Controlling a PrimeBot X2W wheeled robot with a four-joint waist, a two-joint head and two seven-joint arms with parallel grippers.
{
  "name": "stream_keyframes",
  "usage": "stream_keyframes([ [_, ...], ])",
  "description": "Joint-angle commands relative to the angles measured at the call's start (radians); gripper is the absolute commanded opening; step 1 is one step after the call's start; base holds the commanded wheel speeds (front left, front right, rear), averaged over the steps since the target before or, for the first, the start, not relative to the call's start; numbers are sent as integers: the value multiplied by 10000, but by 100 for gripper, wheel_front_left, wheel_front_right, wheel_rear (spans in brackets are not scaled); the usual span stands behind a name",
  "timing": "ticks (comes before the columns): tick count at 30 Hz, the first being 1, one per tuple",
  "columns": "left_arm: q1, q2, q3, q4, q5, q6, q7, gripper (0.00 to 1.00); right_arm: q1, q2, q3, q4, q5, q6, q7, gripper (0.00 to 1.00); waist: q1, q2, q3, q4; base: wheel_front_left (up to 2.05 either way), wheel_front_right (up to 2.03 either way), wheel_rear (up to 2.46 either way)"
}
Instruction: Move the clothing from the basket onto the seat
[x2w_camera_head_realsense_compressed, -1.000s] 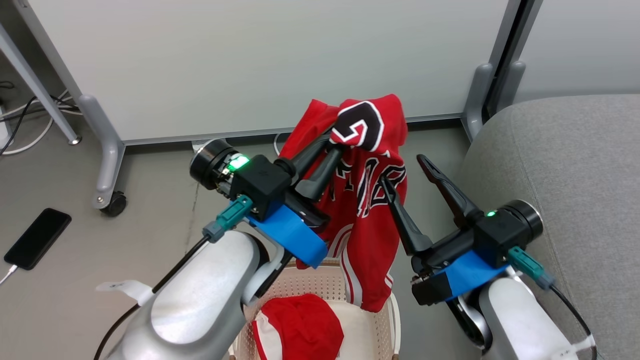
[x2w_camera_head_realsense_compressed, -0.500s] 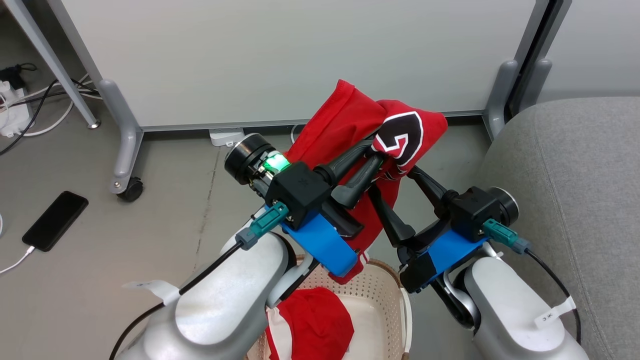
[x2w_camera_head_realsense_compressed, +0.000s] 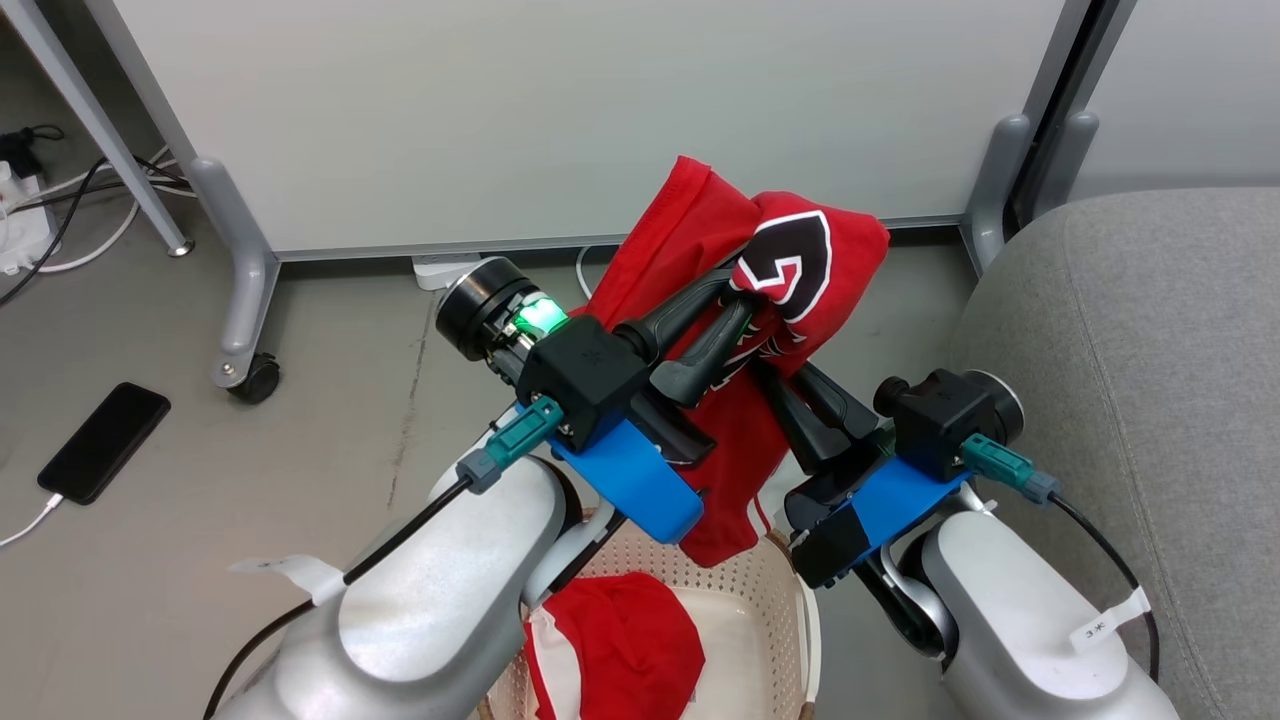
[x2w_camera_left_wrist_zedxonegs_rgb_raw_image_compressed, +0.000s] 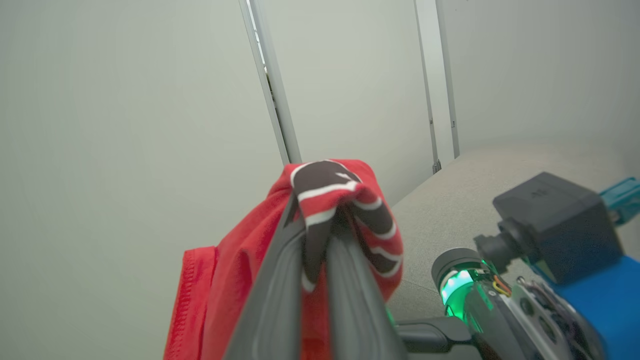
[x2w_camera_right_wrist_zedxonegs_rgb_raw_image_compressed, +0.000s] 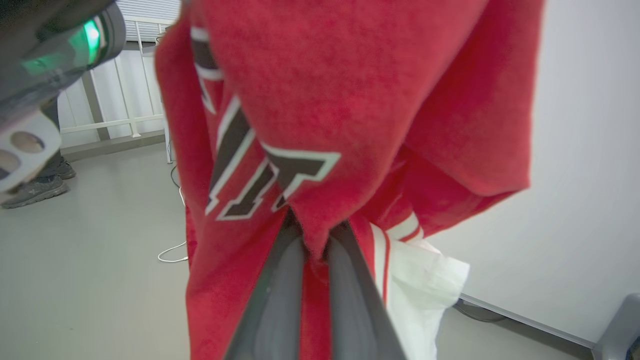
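Since a second ago the right gripper (x2w_camera_head_realsense_compressed: 778, 372) has been brought from a wide-open stance just beside the hanging jersey (x2w_camera_head_realsense_compressed: 700, 215) onto the cloth. Its two dark fingers are now seen pinched together on a fold, below the left gripper's hold. Part of the shift in the head view is owed to the camera, which has been turned.

The left gripper (x2w_camera_head_realsense_compressed: 742, 287) is seen clamped, as before, on the top of the jersey at the black numeral edged in white, with red cloth draped over both fingertips. In the left wrist view the left gripper (x2w_camera_left_wrist_zedxonegs_rgb_raw_image_compressed: 322, 220) is seen narrow, with the jersey (x2w_camera_left_wrist_zedxonegs_rgb_raw_image_compressed: 240, 280) bunched between and over its fingers and the grey sofa (x2w_camera_left_wrist_zedxonegs_rgb_raw_image_compressed: 475, 200) behind. In the right wrist view the right gripper (x2w_camera_right_wrist_zedxonegs_rgb_raw_image_compressed: 316, 235) is seen closed on a red fold of the jersey (x2w_camera_right_wrist_zedxonegs_rgb_raw_image_compressed: 350, 75), under black-and-white lettering, with white-striped trim just beside it.

The jersey is held up in the air by both grippers. Its lower end hangs at the far rim of the laundry basket (x2w_camera_head_realsense_compressed: 770, 580); whether it touches cannot be told. A plain red garment (x2w_camera_head_realsense_compressed: 625, 640) with a white panel is left lying in the basket. The sofa (x2w_camera_head_realsense_compressed: 1150, 350) is seen to the right, apart from the jersey. A black phone (x2w_camera_head_realsense_compressed: 103, 442) is seen on the floor at the left.
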Motion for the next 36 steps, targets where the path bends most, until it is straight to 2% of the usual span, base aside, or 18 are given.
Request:
stream_keyframes([
  [1, -113, 40, 14, 19, -47, 66, -90, 0, -31, -43, 29, -80, 23, 5, -42, 0, -1, 0, 0, -5, 0, 0, 0],
  [20, -81, 121, -116, 137, -109, 206, -145, 0, 289, -55, 202, -330, 78, 5, -42, 0, -1, 0, -85, -57, 0, 0, 0],
  [21, -84, 126, -99, 150, -89, 245, -160, 46, 292, -54, 204, -342, 76, 5, -42, 0, -1, 0, -82, -57, 0, 0, 0],
  [22, -92, 123, -56, 140, -53, 324, -200, 100, 301, -61, 207, -356, 75, 5, -42, 0, -1, 0, -77, -56, 0, 0, 0],
  [36, -96, 218, -63, 121, -10, 553, -353, 100, 413, -46, 63, -574, 27, 5, -43, 0, -1, 0, -16, -142, 0, 0, 0],
])
